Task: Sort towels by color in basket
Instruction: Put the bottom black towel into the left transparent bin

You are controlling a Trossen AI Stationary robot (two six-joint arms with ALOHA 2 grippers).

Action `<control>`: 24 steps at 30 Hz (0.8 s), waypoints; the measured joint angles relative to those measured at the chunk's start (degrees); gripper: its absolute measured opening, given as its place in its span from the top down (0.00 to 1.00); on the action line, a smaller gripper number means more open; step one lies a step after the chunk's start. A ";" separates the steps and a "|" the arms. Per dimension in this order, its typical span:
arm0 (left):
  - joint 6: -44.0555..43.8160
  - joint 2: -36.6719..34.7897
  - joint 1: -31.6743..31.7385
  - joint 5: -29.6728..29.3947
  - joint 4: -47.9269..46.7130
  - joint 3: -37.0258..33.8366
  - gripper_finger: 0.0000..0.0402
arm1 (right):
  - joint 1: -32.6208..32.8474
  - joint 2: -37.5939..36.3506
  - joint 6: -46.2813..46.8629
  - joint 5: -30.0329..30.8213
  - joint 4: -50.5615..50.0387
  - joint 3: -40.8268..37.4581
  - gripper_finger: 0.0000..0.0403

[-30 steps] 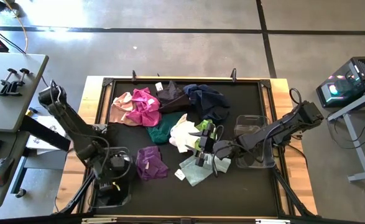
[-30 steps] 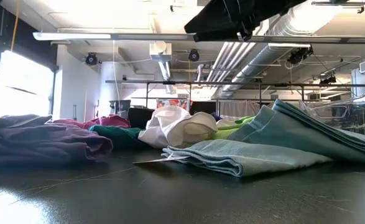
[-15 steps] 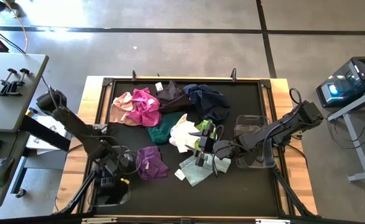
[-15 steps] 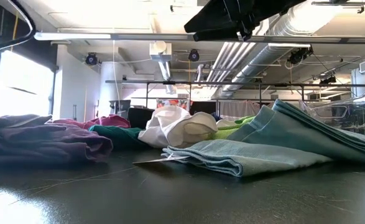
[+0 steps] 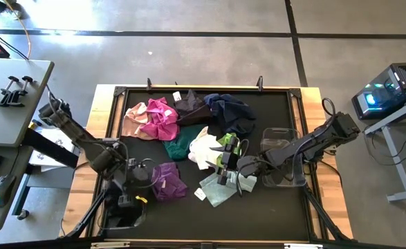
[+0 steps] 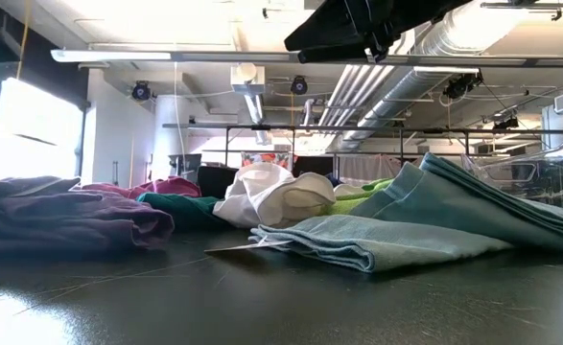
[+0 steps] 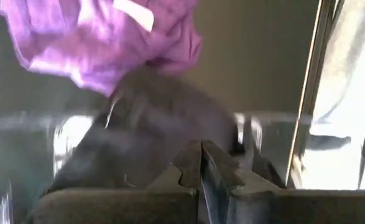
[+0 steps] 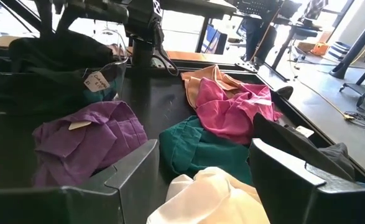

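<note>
At the front left corner of the black tabletop (image 5: 279,207) the left gripper (image 5: 135,192) hangs over a clear basket (image 5: 123,207) that stands there; its fingers (image 7: 201,171) are pressed together with nothing between them, and a dark towel (image 7: 151,134) lies in the basket under them. Just to the right of that basket a purple towel (image 5: 168,181) lies crumpled on the tabletop, a white tag showing on it. Toward the back left corner sit a peach-pink towel (image 5: 135,119) and a magenta towel (image 5: 162,117), touching each other, with a black towel (image 5: 191,107) and then a navy towel (image 5: 232,113) beside them along the back edge. Near the middle a dark green towel (image 5: 180,144) lies next to a white towel (image 5: 204,147), which touches a lime towel (image 5: 226,140). The right gripper (image 5: 229,168) hovers above this middle heap with its fingers (image 8: 129,165) spread wide and holding nothing. Below it, nearer the front edge, lies a pale teal towel (image 5: 220,189) folded flat. Toward the right edge stands a second clear basket (image 5: 283,158), crossed from above by the right arm.
</note>
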 joint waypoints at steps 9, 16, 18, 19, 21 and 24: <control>-4.13 4.34 1.21 5.56 5.22 -12.13 1.00 | -0.02 0.00 0.00 0.00 -0.66 -0.01 0.41; -4.53 6.19 1.03 5.91 7.35 -16.70 1.00 | -0.02 0.00 0.00 0.00 -0.68 0.00 0.41; -4.39 6.05 1.06 7.87 4.72 -15.54 1.00 | -0.02 0.00 0.00 0.00 -0.67 0.00 0.41; -4.61 5.68 0.91 8.37 2.50 -14.24 1.00 | -0.02 0.00 0.00 0.00 -0.63 -0.02 0.41; -4.82 4.85 0.62 8.38 -1.69 -10.77 1.00 | -0.09 0.00 0.00 0.00 -0.53 -0.01 0.41; -3.70 3.93 0.02 6.72 -7.26 -4.87 1.00 | -0.38 0.00 0.30 0.01 -0.27 0.00 0.41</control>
